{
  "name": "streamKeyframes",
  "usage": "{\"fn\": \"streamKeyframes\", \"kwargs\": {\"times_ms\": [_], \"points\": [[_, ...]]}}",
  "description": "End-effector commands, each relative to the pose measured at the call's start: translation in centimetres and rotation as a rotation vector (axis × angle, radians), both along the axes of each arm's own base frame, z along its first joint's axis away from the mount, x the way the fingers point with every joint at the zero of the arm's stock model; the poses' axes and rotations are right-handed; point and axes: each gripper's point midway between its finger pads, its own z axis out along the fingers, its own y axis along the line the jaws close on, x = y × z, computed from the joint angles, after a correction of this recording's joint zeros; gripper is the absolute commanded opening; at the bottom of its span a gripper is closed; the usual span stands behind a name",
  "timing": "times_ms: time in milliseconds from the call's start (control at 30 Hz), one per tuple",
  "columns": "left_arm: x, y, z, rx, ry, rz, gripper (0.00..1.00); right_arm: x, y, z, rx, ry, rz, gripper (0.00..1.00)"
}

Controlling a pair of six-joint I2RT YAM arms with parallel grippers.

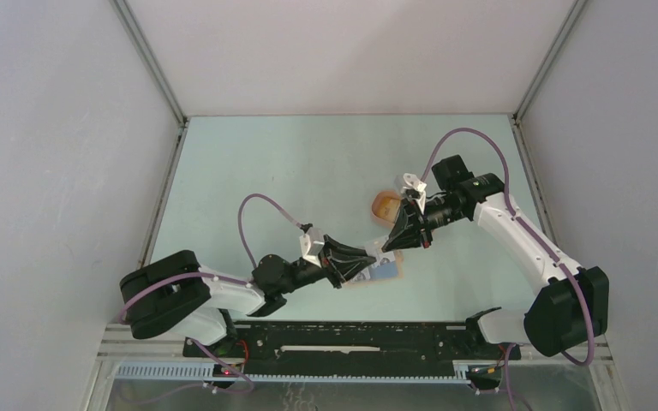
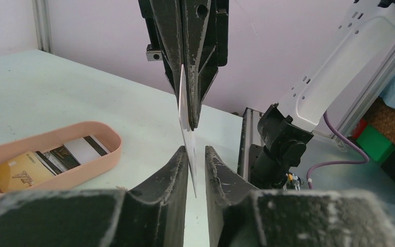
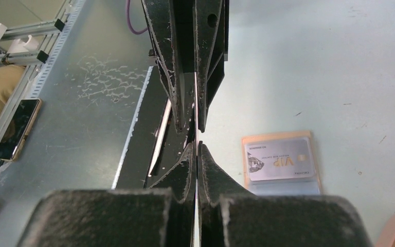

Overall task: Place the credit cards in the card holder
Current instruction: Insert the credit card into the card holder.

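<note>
**Pale bench: one card stowed, more to go**

Pale bench [image 1: 308, 163] is seen with the holder [image 3: 283, 186] lying flat, a grey card [image 3: 280, 159] already slotted. Near it, a white card [image 2: 187, 136] is clamped by the right end effector [image 3: 196, 152]. The left end effector [image 2: 195, 157] is set narrow about it, but its grip cannot be told. The white card is held upright on edge, long axis judged to run between both. A yellow card [image 2: 20, 172] and a striped card [image 2: 85, 149] are left in the tray [image 2: 110, 152].
</note>
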Motion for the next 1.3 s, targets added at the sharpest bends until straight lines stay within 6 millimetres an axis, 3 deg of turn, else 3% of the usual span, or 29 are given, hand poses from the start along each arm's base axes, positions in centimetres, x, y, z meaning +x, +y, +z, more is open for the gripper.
{"fn": "streamKeyframes", "kwargs": {"times_ms": [0,100,367,433,500,667,800,933,1033,1267], "points": [[0.5,0.0,3.9,-0.115,-0.035,0.028,0.19,0.2,0.3,0.2,0.000,0.020,-0.008,0.00],[0.7,0.0,3.8,-0.117,-0.011,0.036,0.14,0.2,0.4,0.3,0.001,0.030,-0.011,0.00],[0.9,-0.6,4.0,-0.133,0.036,0.018,0.16,0.2,0.5,0.3,0.006,0.035,-0.016,0.00],[0.8,-0.8,3.9,-0.134,0.048,0.006,0.03,0.2,0.4,0.3,0.005,0.034,-0.017,0.01],[0.7,-0.9,3.7,-0.132,0.067,-0.011,0.00,0.2,0.4,0.3,0.002,0.032,-0.018,0.11],[1.0,0.1,1.9,-0.116,0.193,-0.045,0.00,0.3,0.0,0.3,-0.020,0.006,-0.039,0.47],[1.4,1.4,0.1,-0.102,0.361,-0.111,0.00,1.6,-1.3,0.2,-0.055,-0.039,-0.112,0.57],[1.3,2.6,-2.5,-0.057,0.483,-0.133,0.00,3.5,-3.1,0.1,-0.109,-0.080,-0.224,0.57],[1.3,3.4,-4.9,-0.003,0.579,-0.131,0.00,4.6,-4.2,-0.8,-0.173,-0.111,-0.284,0.50],[3.2,4.2,-11.1,0.193,0.807,0.022,0.00,6.5,-4.3,-6.3,-0.394,-0.095,-0.341,0.33]]}}
